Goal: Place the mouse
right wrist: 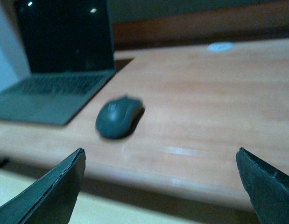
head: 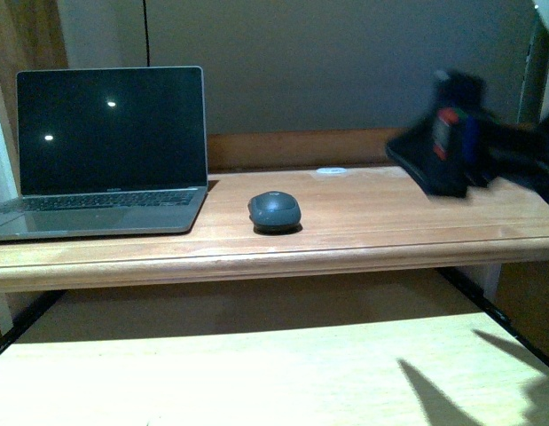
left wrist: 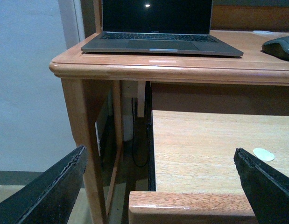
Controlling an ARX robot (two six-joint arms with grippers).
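The dark grey-blue mouse (head: 274,212) lies on the raised wooden shelf (head: 380,222), just right of the open laptop (head: 105,151). It also shows in the right wrist view (right wrist: 117,117) and at the edge of the left wrist view (left wrist: 280,47). My right gripper (head: 434,164) hangs blurred above the shelf's right end, well apart from the mouse; in its wrist view (right wrist: 160,186) the jaws stand wide open and empty. My left gripper (left wrist: 163,186) is out of the front view, open and empty, low at the desk's left front corner.
A small flat white disc (head: 331,170) lies at the back of the shelf. Another white disc (left wrist: 263,154) lies on the lower desk top (head: 256,373). A grey wall stands behind; a desk leg (left wrist: 86,135) and cables are at the left.
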